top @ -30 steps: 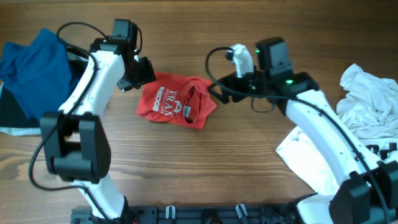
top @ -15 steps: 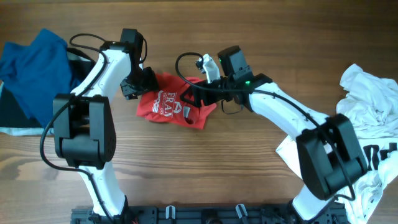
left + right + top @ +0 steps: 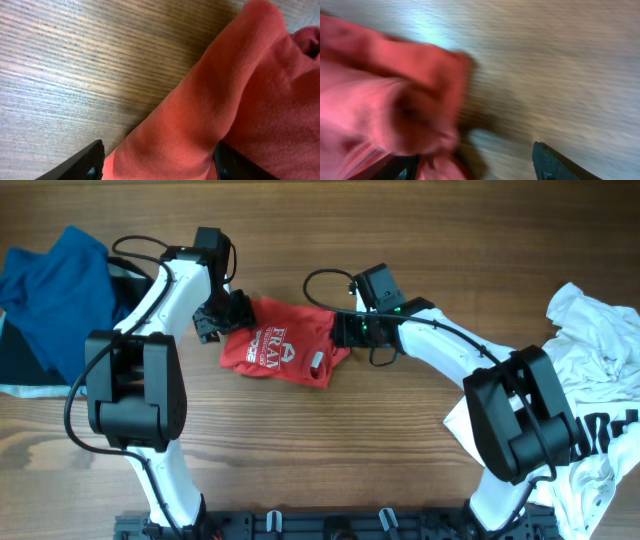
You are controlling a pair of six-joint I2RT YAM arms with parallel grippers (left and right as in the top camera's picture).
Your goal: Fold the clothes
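A crumpled red shirt (image 3: 275, 345) with white lettering lies mid-table. My left gripper (image 3: 222, 315) is at its upper left edge. In the left wrist view the fingers (image 3: 157, 165) are spread wide with a thick fold of the red shirt (image 3: 225, 100) between them, not clamped. My right gripper (image 3: 343, 330) is at the shirt's right edge. In the blurred right wrist view the fingers (image 3: 470, 167) are wide apart, with the red shirt (image 3: 385, 100) bunched against the left finger and bare wood between them.
A blue garment (image 3: 50, 280) lies in a heap at the far left over a dark item (image 3: 15, 360). A white garment pile (image 3: 600, 340) sits at the right edge, and more white cloth (image 3: 490, 430) lies under the right arm.
The left arm swung in to the shirt's left edge and stayed. The right gripper reached over the shirt, then pulled back right to its edge; the shirt's right side shifted slightly.
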